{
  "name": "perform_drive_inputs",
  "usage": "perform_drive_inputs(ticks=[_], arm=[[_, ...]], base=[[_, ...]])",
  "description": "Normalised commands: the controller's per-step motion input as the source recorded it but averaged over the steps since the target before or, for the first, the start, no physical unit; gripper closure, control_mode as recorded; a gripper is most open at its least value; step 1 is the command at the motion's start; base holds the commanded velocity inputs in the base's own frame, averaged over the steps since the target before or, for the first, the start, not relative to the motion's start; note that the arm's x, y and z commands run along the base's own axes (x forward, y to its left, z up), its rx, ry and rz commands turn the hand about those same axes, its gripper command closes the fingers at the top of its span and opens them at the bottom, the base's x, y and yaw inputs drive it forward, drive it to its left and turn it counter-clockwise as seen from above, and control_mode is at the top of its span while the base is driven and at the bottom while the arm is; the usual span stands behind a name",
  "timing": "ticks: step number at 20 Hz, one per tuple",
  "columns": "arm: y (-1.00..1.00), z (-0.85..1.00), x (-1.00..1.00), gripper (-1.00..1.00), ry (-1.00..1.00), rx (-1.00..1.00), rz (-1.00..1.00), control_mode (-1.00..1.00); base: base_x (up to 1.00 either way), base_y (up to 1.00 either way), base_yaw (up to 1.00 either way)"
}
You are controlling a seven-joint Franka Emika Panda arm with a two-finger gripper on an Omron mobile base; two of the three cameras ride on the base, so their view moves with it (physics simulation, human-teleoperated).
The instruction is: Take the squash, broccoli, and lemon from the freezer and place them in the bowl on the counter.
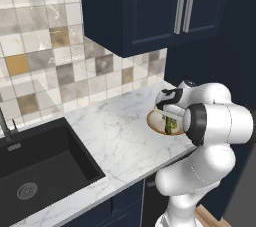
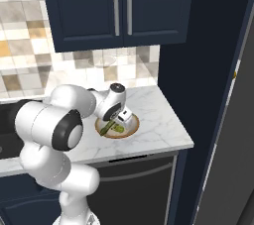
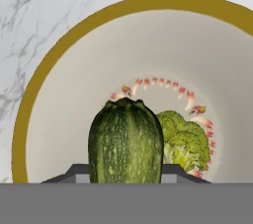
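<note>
Arm rises from the base, big elbow joint folded up front, forearm reaching forward and down; wrist bent so the hand points steeply downward; gripper (image 2: 117,124) sits low over the bowl (image 2: 130,131), jaws narrowed on the squash (image 3: 126,141), which stands between the fingers with its end sticking out ahead of the hand.

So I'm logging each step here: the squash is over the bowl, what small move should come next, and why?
Probably open the gripper and let go. In the hand view the squash sits between its fingers, directly over the pale inside of the bowl, with the broccoli already lying there beside it. The base views show the hand low over the bowl on the counter, so a short drop looks safe.
</note>
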Motion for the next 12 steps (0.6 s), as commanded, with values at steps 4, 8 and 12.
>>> perform_drive_inputs(ticks=[4,8,12], arm=[[0.00,-0.28,0.20,1.00,0.02,0.00,0.00,-1.00],[0.00,-0.17,0.27,1.00,0.02,0.00,0.00,-1.00],[0.01,-0.29,0.25,-1.00,0.02,0.00,0.00,-1.00]], base=[[0.00,0.00,0.00],[0.00,0.00,0.00],[0.00,0.00,0.00]])
